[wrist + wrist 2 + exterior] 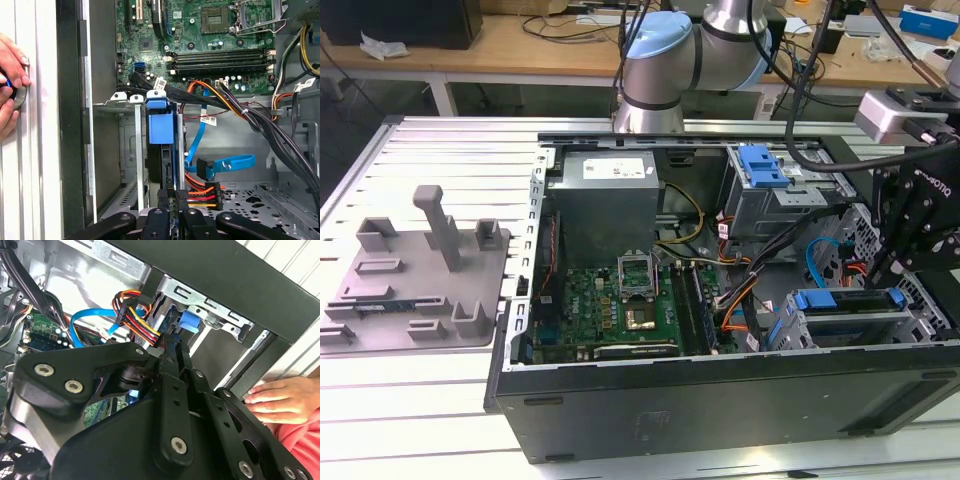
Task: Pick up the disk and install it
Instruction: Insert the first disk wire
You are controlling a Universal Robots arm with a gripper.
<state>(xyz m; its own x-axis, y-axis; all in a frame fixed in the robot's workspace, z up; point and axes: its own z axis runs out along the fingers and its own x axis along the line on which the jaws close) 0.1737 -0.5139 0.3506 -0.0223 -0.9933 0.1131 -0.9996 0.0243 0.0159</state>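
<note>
The disk (161, 167) stands on edge in the drive cage (136, 165) at the front corner of the open computer case (720, 400). Its blue carrier (160, 125) caps the end toward the motherboard. In the exterior view the carrier (845, 299) shows as a blue strip along the cage top. My gripper (171, 197) is at the disk's other end, slightly open, with its fingertips a little apart against that end. In the second wrist view the gripper (172, 342) points at the blue carrier (190, 322). The gripper (910, 265) hangs over the cage at the exterior view's right.
A person's hand (11, 75) rests on the table beside the case wall, close to the cage. Power and data cables (210, 172) lie right beside the disk. A second bay with a blue latch (765, 165) sits farther back. A grey posted tray (415, 270) is on the table.
</note>
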